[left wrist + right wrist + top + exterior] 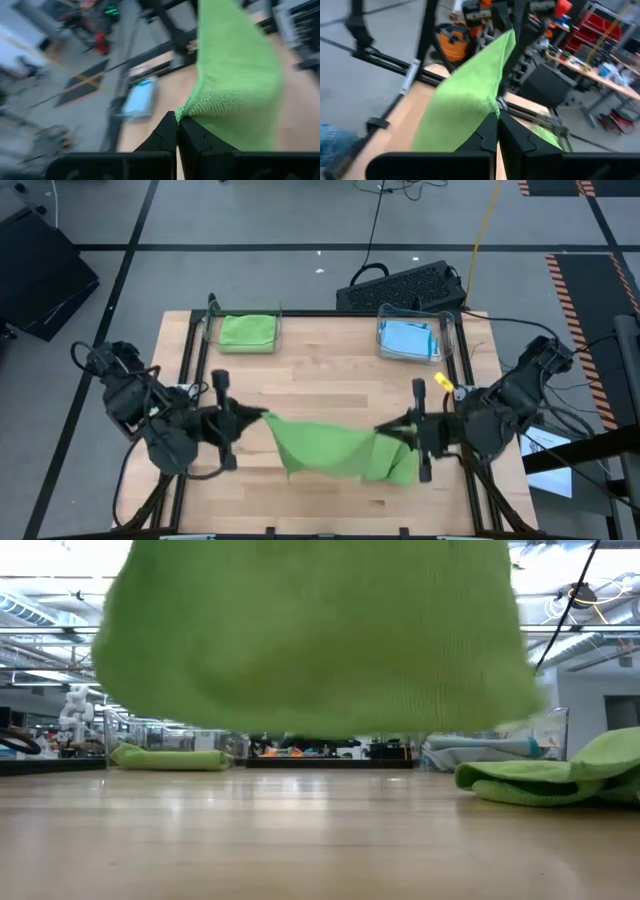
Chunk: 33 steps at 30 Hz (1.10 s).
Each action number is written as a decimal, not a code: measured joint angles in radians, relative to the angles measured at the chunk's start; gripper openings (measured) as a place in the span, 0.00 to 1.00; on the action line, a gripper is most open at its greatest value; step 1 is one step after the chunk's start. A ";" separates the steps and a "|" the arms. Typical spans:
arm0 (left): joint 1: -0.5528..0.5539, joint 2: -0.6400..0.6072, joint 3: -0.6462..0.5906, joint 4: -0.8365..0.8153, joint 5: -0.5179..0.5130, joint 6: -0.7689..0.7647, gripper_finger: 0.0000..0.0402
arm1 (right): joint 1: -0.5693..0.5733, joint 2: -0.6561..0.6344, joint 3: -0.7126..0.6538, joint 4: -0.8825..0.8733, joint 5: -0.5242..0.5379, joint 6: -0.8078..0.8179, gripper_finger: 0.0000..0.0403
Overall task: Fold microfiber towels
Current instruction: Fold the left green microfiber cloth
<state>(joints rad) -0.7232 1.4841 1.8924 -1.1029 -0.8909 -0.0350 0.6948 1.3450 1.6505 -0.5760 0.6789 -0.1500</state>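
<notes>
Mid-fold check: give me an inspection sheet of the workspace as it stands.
Surface: wooden table, bare at the middle.
Job's things: lime green microfiber towel held up between both claws, another green towel on the table; folded green towel in a clear bin; light blue towel in another.
Clutter: nothing seen.
Grippers: left claw and right claw each shut on a towel corner.
Cables: black and yellow cables on the floor.
Surroundings: black keyboard behind the table.

High view: slanting down over the whole counter (330, 370), both arms in frame. Low view: level with the counter top, facing the room, upper half largely filled by a close green towel (310, 630). Wrist views: close behind each closed hand, along the same towel. Shared by all four: the lifted towel.
</notes>
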 joint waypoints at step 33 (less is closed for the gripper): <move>0.534 0.002 -0.609 0.062 0.219 -0.283 0.01 | -0.643 -0.353 -0.950 0.420 -0.506 0.179 0.00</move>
<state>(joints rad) -0.1894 1.4857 1.2835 -1.0408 -0.6722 -0.3183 0.0522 0.9919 0.7008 -0.1561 0.1728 0.0289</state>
